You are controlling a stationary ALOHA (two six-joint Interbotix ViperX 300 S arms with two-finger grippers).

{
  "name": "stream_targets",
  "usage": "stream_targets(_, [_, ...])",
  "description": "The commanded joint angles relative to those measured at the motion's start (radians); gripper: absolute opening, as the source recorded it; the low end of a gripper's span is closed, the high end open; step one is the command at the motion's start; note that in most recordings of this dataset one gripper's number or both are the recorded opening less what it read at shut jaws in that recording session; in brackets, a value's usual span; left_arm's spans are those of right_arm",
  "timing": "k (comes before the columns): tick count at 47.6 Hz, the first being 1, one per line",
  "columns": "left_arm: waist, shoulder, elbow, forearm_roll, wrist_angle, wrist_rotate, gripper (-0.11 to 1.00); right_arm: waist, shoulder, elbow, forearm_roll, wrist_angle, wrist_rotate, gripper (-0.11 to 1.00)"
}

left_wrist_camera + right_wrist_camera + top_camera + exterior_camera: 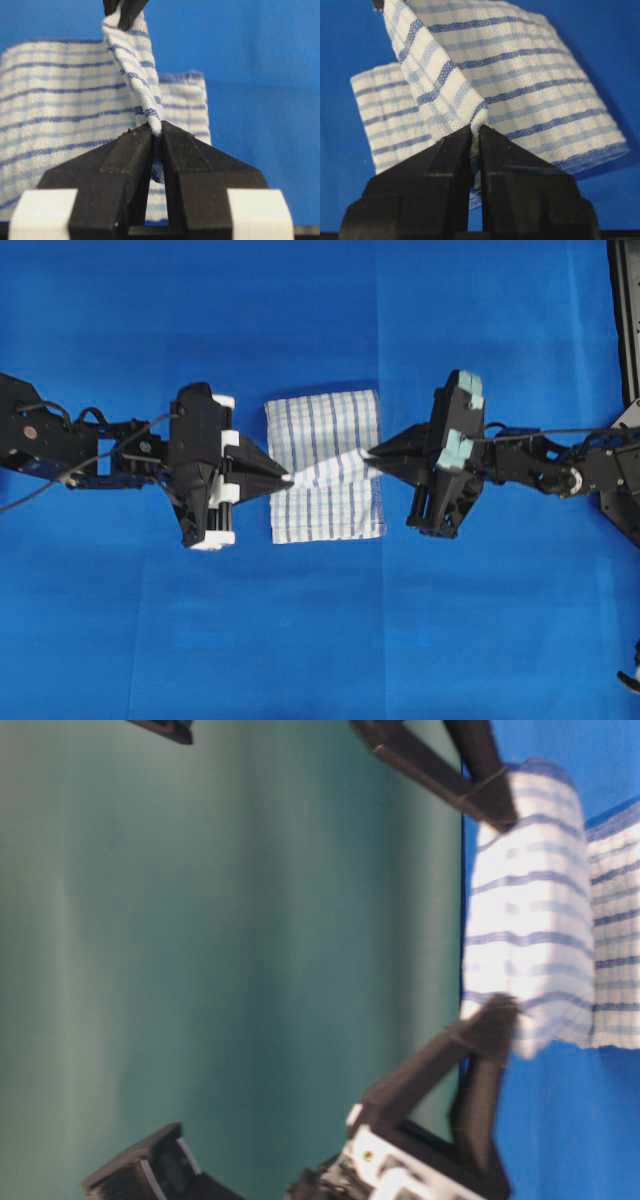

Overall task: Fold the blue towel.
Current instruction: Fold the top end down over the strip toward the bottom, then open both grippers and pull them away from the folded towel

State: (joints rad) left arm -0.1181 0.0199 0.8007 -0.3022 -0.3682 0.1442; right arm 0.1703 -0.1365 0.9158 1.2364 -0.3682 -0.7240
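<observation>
My left black tool with white side blocks [286, 479] reaches in from the left of the overhead view, its two dark tapered fingers [131, 150] pressed together on a pinch of the white towel with thin blue stripes [322, 430]. My right black tool with pale green pads on its body [368, 454] comes from the opposite side, rolled over on its wrist, its fingers [451, 150] likewise clamped on the cloth. Both arms stretch nearly level, tips facing each other, near but apart.
</observation>
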Motion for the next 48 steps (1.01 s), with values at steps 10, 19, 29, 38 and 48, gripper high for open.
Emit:
stream_targets(10, [-0.020, 0.018, -0.018, -0.002, -0.008, -0.020, 0.04, 0.025, 0.031, -0.014, 0.046, -0.012, -0.002, -0.03])
stream_targets(19, [-0.043, 0.046, -0.014, -0.002, -0.005, -0.020, 0.04, 0.052, 0.080, -0.025, 0.087, -0.014, 0.000, -0.03])
stream_targets(29, [-0.058, 0.115, -0.031, -0.003, -0.015, -0.028, 0.04, 0.074, 0.150, -0.049, 0.121, -0.021, 0.006, 0.00])
stream_targets(38, [-0.058, 0.129, -0.031, -0.003, -0.021, -0.064, 0.04, 0.074, 0.152, -0.048, 0.140, -0.025, 0.006, 0.22])
stream_targets(48, [-0.064, 0.104, -0.015, -0.003, -0.015, -0.094, 0.37, 0.075, 0.130, -0.046, 0.138, -0.026, -0.005, 0.81])
